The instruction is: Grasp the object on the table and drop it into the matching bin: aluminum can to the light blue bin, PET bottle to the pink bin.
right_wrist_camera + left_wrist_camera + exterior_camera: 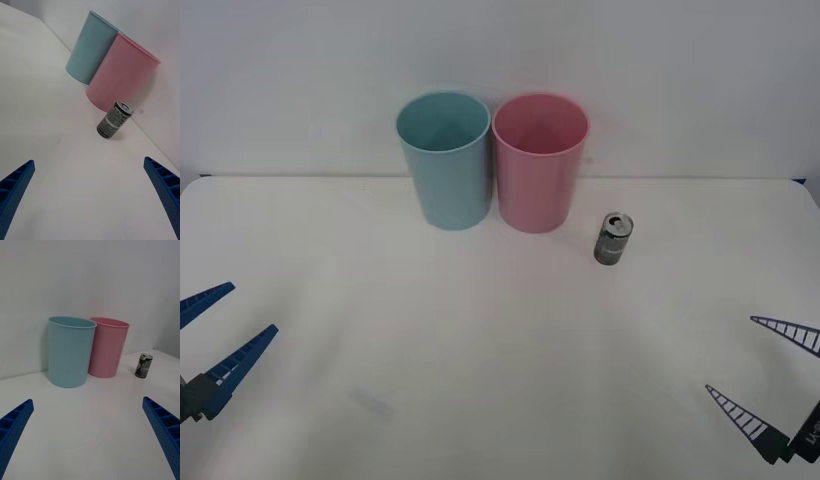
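A small dark aluminum can [614, 239] with a silver top stands upright on the white table [480, 380], just right of the pink bin [539, 163]. The light blue bin [444, 160] stands against the pink one on its left. Both bins look empty from above. My left gripper [215, 336] hangs open at the table's near left edge. My right gripper [765, 370] is open at the near right, well short of the can. The right wrist view shows the can [114, 120] ahead with the pink bin [120, 75] and light blue bin [93, 47] behind it. The left wrist view shows the can [144, 366] beside both bins.
A pale wall rises right behind the bins. Wide bare tabletop lies between both grippers and the bins.
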Available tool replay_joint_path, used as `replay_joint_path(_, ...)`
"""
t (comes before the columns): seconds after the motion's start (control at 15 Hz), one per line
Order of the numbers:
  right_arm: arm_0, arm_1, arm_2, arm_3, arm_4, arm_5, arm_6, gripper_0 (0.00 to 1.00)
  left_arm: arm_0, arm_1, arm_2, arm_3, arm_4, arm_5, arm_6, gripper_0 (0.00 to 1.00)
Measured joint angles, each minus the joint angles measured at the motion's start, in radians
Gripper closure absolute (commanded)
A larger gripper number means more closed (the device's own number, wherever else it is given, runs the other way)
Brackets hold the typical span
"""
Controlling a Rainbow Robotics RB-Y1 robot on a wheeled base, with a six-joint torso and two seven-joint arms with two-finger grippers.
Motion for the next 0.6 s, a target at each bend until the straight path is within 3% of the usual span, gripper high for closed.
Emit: replay_joint_path(0.6, -0.009, 0.000, 0.002, 0.000, 0.002, 0.017, 0.008, 0.00, 0.000, 0.000, 0.000, 0.000, 0.000, 0.000, 0.000, 0.00)
